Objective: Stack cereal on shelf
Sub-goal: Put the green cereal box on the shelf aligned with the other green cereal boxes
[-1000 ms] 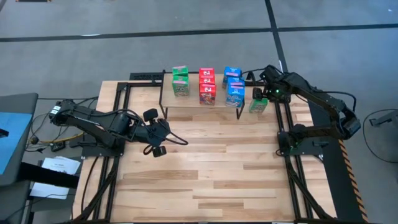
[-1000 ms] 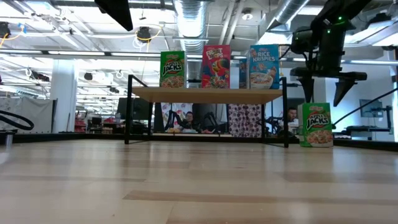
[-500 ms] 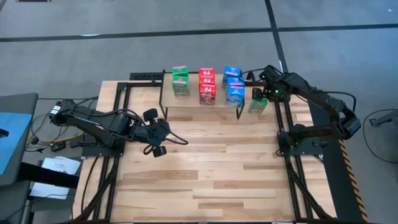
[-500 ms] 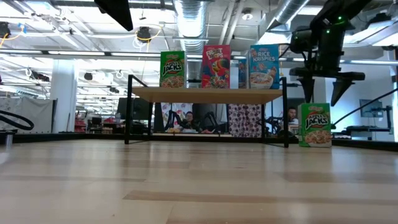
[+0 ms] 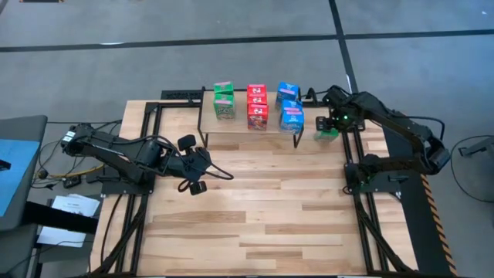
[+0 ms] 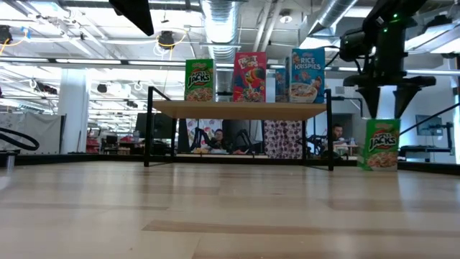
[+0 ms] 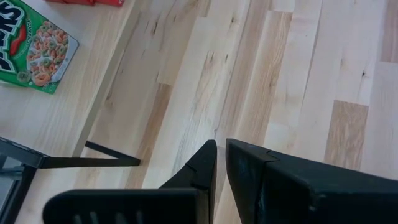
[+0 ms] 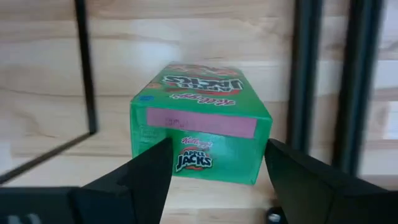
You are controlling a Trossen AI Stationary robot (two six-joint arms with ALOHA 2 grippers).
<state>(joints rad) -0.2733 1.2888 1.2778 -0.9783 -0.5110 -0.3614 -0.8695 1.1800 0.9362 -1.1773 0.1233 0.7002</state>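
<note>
The shelf (image 5: 241, 125) stands at the table's far side, also in the low view (image 6: 237, 108), with green (image 5: 224, 101), red (image 5: 257, 108) and blue (image 5: 290, 110) cereal boxes on it. One green box (image 5: 326, 133) stands upright on the table just right of the shelf (image 6: 382, 144). My right gripper (image 8: 219, 155) is open above this box, one finger on either side of its top end. My left gripper (image 5: 207, 166) is shut and empty over the table's left middle (image 7: 221, 168). My right gripper comes at the green box from above, pointing down, with its open fingers (image 8: 146, 171) beside the two narrow sides of the box's top end (image 8: 202, 121). I cannot tell whether they touch it. The box stands upright with its bottom on the table.
The shelf's thin black legs (image 8: 84, 68) and the table's black frame rails (image 8: 305, 74) stand close on either side of the green box. A bare stretch of wooden tabletop (image 5: 262, 208) lies in front of the shelf. People show in the room behind, under the shelf (image 6: 215, 137).
My right gripper has gone a little toward the table's right edge, still open. The green box on the table has slid with it toward the right edge and stays upright.
</note>
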